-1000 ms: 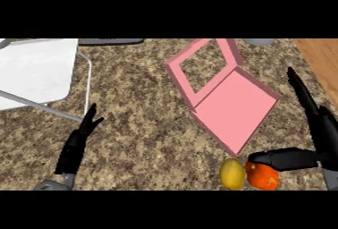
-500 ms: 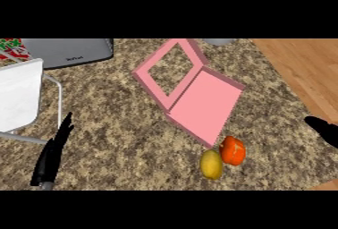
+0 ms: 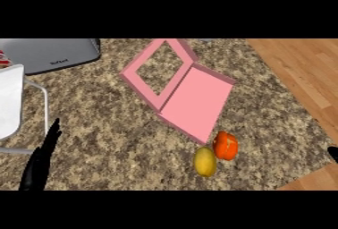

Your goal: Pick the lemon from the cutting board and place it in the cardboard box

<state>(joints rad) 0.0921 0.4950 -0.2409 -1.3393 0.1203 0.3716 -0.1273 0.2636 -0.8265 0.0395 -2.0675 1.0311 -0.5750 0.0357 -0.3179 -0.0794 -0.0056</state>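
Note:
The yellow lemon (image 3: 205, 161) lies on the speckled counter, just past the near corner of the pink box (image 3: 195, 100) and not in it. An orange fruit (image 3: 226, 145) touches the lemon on its right. My left hand (image 3: 41, 163) shows at the lower left with its fingers straight, far from the lemon and holding nothing. Only a black sliver of my right hand (image 3: 334, 153) shows at the right edge, well to the right of the fruit. A white chair (image 3: 10, 100) stands at the left edge, partly cut off.
A grey toaster (image 3: 52, 53) stands at the back left. A pink lid with a window rises from the box's back left side. Beyond the counter's right edge lies a wooden floor (image 3: 303, 76). Bare counter lies between the left hand and the lemon.
My right hand, which was over the orange and lemon, has drawn back to the right edge. The fruit stays on the counter. The view has swung, bringing the toaster into sight.

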